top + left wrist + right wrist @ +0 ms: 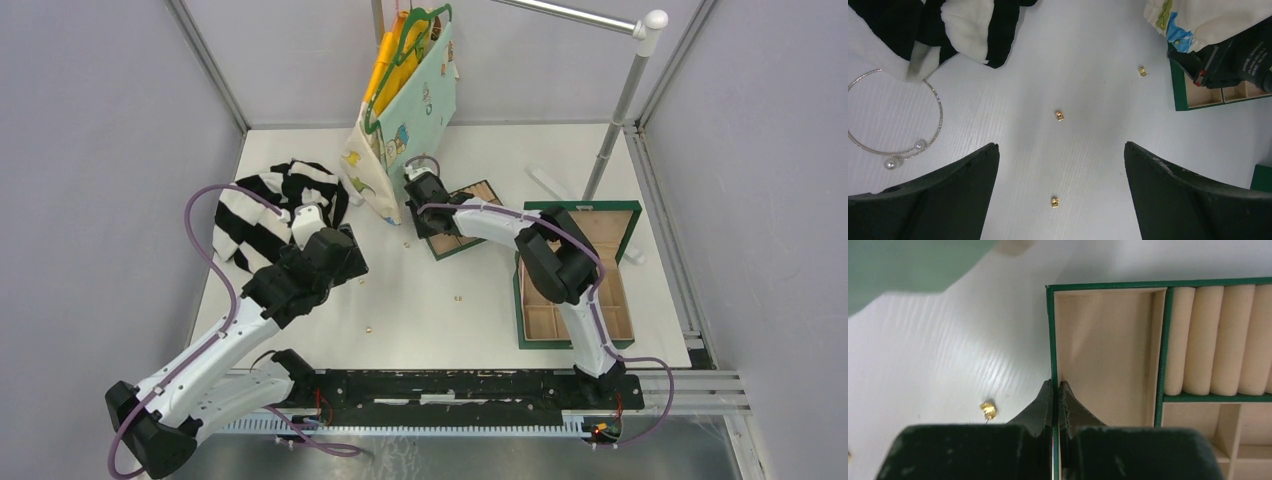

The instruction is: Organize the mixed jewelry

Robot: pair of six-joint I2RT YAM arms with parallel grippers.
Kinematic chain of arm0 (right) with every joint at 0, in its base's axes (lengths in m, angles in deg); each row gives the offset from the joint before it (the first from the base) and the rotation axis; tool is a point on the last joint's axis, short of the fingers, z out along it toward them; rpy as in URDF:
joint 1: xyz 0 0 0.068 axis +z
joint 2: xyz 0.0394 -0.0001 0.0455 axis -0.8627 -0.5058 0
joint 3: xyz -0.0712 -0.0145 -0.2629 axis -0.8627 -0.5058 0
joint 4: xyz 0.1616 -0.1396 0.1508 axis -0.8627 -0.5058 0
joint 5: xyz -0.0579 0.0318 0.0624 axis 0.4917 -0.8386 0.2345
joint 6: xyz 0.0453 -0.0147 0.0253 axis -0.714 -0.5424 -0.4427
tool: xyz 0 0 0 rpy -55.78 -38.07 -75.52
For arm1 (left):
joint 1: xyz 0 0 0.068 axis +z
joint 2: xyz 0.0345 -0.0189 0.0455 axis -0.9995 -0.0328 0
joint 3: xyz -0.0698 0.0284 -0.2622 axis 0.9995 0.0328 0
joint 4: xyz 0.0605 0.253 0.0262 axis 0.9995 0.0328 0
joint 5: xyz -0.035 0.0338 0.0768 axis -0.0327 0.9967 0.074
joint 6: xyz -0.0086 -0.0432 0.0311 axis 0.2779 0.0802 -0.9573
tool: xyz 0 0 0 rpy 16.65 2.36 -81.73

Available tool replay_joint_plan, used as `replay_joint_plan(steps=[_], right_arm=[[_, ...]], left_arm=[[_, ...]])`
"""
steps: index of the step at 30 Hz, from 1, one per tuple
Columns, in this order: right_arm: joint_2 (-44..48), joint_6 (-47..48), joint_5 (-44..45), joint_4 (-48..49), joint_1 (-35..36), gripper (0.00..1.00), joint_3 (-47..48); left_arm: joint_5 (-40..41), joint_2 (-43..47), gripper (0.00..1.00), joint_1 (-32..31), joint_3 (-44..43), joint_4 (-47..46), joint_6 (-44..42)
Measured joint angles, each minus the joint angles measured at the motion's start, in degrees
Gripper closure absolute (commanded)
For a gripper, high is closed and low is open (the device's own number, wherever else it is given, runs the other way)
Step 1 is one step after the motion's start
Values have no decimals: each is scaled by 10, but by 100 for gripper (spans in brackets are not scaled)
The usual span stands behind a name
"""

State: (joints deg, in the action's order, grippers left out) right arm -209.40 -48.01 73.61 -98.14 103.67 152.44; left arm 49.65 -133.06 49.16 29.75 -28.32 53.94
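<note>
Several tiny gold pieces lie loose on the white table: one [1059, 116] ahead of my left gripper, one [1054, 201] between its fingers, one [1142, 71] near the tray corner. In the top view two lie at mid table [458, 297] [370, 327]. A thin silver bangle with pearl ends [940, 107] lies by the striped cloth. My left gripper [1060, 144] [345, 262] is open and empty above the table. My right gripper [1055, 383] [422, 215] is shut on the green left wall of the tan divided tray [1050, 340] [487, 192]. Another gold piece [988, 410] lies just left of it.
A black-and-white striped cloth [270, 205] lies at the back left. Pale green, cream and yellow cloths on green hangers hang from a rack over the back middle. A green box with tan compartments [575, 206] sits at the right under the right arm. A metal pole [615, 120] stands at the back right.
</note>
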Motion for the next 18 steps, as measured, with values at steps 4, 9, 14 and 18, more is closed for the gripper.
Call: replay_joint_plan(steps=[4, 9, 14, 18], right_arm=[[-2, -83, -1, 10, -29, 100, 1], [-2, -181, 7, 33, -50, 78, 0], [-2, -241, -2, 42, -48, 55, 0], [10, -240, -8, 58, -43, 55, -17]], left_arm=[[9, 4, 0, 0, 0, 7, 0], [17, 14, 0, 0, 0, 16, 0], [21, 24, 0, 0, 0, 17, 0], [21, 30, 0, 0, 0, 17, 0]])
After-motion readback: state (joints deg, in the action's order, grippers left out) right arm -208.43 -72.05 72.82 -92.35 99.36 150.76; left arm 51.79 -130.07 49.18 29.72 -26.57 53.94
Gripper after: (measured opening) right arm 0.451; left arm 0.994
